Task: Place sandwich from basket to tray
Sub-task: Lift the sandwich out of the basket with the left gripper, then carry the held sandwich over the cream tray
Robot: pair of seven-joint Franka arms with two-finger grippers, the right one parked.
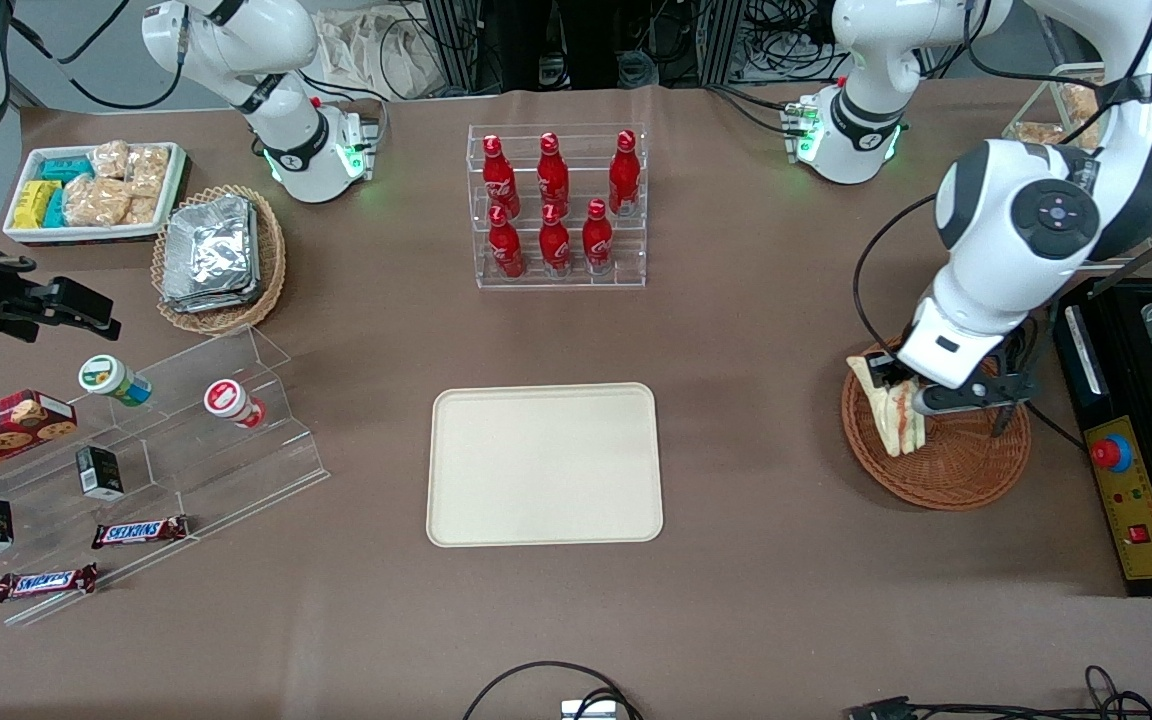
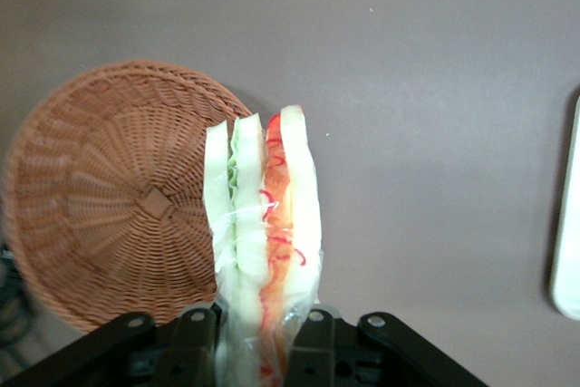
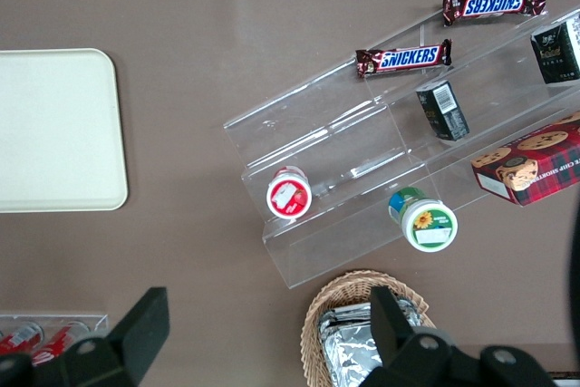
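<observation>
Holding the sandwich [image 1: 894,410] by one end, with the gripper [image 1: 911,400] clamped on it at mid-height of the front frame, toward the working arm's end of the table. In the wrist view, gripped [image 2: 263,333] across the bread faces, layers of the sandwich [image 2: 263,224] edge-on and standing straight out from the fingers; probably held that way to squeeze the slices together and keep the filling from sliding out. Hanging over the rim of the basket [image 1: 946,470] on the side toward the tray, partly above the weave [image 2: 109,197] and partly above bare table, so apparently lifted free and not resting in it.

Lying flat in the lower middle of the front frame: the tray [image 1: 544,465], bare, well apart from the basket, with open table between for a clear carry.

Counting: one sandwich, one round basket, one tray. Also six red bottles [image 1: 553,205] in a clear rack, upper middle of the front frame, three per row. Toward the parked arm's end, two Snickers bars [image 1: 139,531] and two lidded cups [image 1: 114,379] on clear steps.
</observation>
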